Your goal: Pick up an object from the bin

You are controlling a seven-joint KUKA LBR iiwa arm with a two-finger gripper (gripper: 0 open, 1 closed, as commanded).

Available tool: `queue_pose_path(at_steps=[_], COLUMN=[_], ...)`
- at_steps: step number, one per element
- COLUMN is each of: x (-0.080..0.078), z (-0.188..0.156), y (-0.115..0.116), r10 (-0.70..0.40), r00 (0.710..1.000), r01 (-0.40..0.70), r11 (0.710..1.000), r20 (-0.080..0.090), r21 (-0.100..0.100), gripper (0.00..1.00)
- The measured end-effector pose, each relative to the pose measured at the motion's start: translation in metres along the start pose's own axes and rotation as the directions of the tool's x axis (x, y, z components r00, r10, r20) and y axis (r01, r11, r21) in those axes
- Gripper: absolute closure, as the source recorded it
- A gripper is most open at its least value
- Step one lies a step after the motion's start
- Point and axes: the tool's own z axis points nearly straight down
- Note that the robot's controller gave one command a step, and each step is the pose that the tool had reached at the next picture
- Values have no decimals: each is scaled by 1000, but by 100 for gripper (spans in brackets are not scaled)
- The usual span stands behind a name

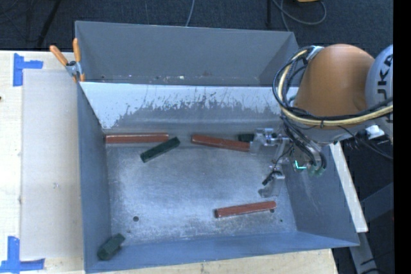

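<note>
Hanging claw near front brown stick

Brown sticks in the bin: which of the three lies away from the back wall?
The brown stick at the front right, lying alone. The left stick and the middle stick lie in a row along the back wall.

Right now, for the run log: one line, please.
gripper at right side of bin | nearest: middle brown stick and dark green block toward back, lying flat on floor
</note>
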Motion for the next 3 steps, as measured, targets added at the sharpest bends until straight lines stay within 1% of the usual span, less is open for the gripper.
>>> queue_pose_path(at_steps=[1,2,3], x=[39,36,48], z=[137,133,-18], y=[0,0,39], r10=[22,20,77], r00=[1000,1000,997], r01=[-22,-20,-77], r11=[1000,1000,997], r20=[-1,8,16], r21=[0,1,-2], gripper=[0,100,100])
